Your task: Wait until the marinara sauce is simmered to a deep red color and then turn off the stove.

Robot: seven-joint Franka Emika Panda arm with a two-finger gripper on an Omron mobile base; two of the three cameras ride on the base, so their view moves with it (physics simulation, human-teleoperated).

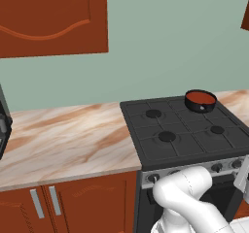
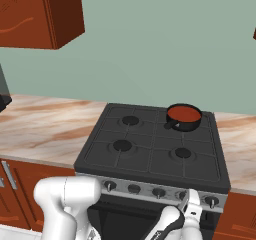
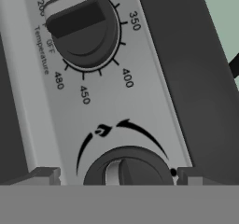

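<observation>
The marinara sauce is a flat red surface in a small black pan on the back right burner of the stove. My gripper is low at the silver front strip, near its right end. It is open, with a dark round burner knob between its fingertips. The right tip stands very near the knob's edge. Above that knob in the hand view is the oven temperature dial.
A marbled counter runs left of the stove, with red-brown cabinet doors below and wall cabinets above. More knobs line the front strip. The white arm fills the space before the oven.
</observation>
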